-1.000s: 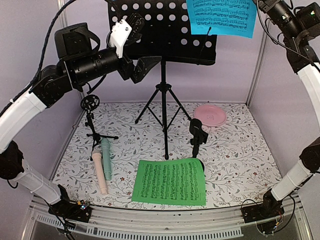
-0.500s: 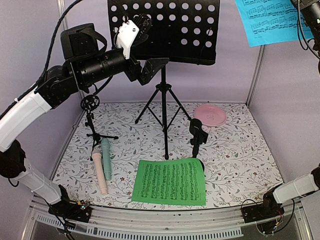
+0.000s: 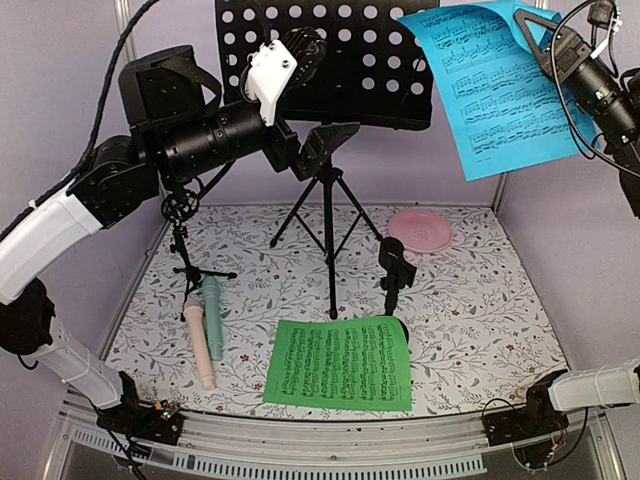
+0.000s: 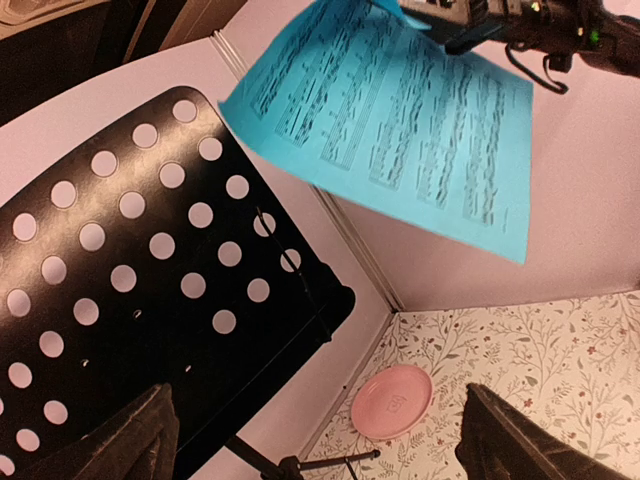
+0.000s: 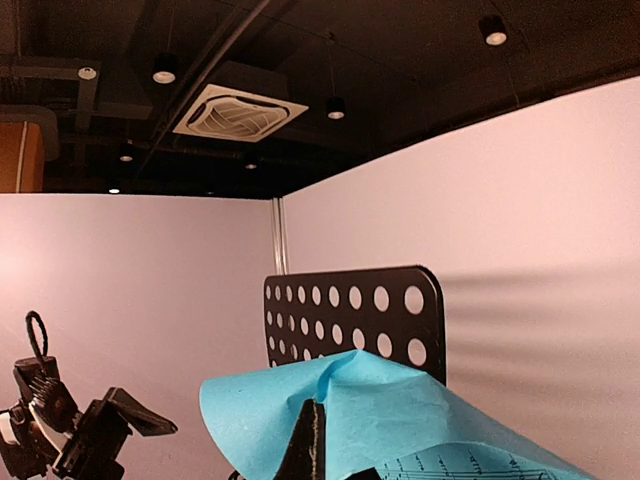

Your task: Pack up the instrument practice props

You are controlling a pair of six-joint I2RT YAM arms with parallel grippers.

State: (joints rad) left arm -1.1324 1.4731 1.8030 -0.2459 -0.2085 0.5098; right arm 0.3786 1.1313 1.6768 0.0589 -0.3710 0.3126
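The black perforated music rack [image 3: 330, 60] stands on tripod legs [image 3: 325, 235] at the back of the table. My right gripper [image 3: 537, 32] is shut on the top edge of the blue music sheet [image 3: 495, 90], which hangs tilted in the air right of the rack; its closed tip [image 5: 311, 430] pinches the blue sheet [image 5: 410, 425]. My left gripper [image 3: 322, 95] is open in front of the rack [image 4: 150, 300], holding nothing. The green sheet [image 3: 340, 363] lies flat at the front. Mint [image 3: 213, 315] and pink [image 3: 199, 345] toy microphones lie at the left. Two black mic supports [image 3: 180, 240] [image 3: 395, 265] stand upright.
A round pink plate [image 3: 420, 230] sits at the back right, also in the left wrist view as the pink plate [image 4: 392, 401]. Lilac walls enclose the floral table mat [image 3: 480, 320] on three sides. The left arm hangs high over the left mic support.
The right gripper moved the blue sheet it already held and it now hangs tilted lower. The left gripper shifted slightly right, staying open.
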